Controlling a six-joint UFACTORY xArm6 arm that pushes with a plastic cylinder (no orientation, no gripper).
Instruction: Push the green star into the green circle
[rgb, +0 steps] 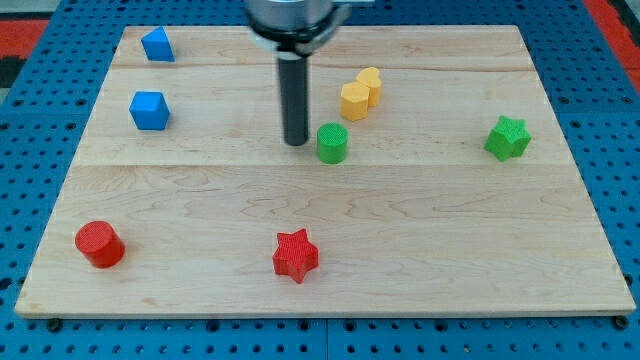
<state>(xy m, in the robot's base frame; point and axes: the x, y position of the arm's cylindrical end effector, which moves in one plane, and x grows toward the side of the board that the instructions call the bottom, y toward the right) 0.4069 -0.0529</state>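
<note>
Just left of the green circle (332, 143) sits my tip (296, 143).

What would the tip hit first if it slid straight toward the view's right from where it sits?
Probably the green circle: my tip sits just left of it, apparently not touching. The green star lies far beyond.
</note>
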